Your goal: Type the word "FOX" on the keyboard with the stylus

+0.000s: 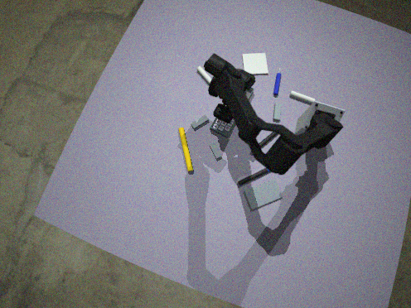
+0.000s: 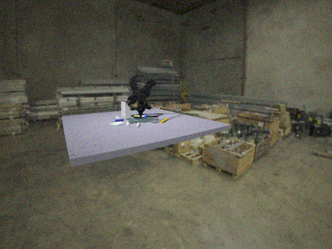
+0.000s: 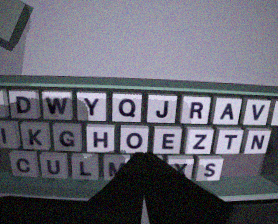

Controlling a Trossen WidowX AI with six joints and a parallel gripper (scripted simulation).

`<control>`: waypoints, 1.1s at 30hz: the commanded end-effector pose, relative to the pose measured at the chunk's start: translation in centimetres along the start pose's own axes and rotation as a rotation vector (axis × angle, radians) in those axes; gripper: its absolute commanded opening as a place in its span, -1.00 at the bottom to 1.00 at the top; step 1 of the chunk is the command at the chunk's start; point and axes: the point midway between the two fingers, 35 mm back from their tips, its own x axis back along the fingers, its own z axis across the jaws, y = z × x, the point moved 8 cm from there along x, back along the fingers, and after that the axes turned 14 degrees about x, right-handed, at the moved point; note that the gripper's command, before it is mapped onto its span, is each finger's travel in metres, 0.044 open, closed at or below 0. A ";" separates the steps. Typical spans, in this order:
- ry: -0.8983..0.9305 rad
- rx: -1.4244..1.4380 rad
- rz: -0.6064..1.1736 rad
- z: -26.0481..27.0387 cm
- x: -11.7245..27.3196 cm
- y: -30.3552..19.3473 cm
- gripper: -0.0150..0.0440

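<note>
The keyboard point(image 1: 222, 127) point(image 2: 144, 120) point(image 3: 125, 84) is a green-grey tray with white letter keys, partly hidden under the arm in the top view. My gripper point(image 2: 140, 116) point(image 3: 142, 160) is shut and points down over it, with no stylus visible between its fingers. In the wrist view its tips overlap the lower edge of the O key point(image 3: 134, 140) and cover the bottom row between M and X. The X key point(image 3: 182, 169) is partly hidden. No readable F key shows there. A blue pen with a thin tip point(image 1: 277, 84) point(image 2: 119, 120), seemingly the stylus, lies on the desk apart from the gripper.
A yellow stick point(image 1: 186, 150) point(image 2: 164, 120) lies beside the keyboard. A white cylinder point(image 1: 302, 96), a white square point(image 1: 255, 64), small grey blocks point(image 1: 200, 122) point(image 1: 277, 112) and a grey-green plate point(image 1: 266, 194) lie around. A dark stick point(image 1: 253, 177) lies under the arm.
</note>
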 end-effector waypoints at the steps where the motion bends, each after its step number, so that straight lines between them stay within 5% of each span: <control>1: 0.000 0.009 0.005 -0.2 -0.2 -0.2 -0.49; 11: -0.004 0.010 0.004 -7.0 -0.1 -1.8 -0.49; 33: -0.002 0.008 0.006 -3.5 -0.2 -4.3 -0.49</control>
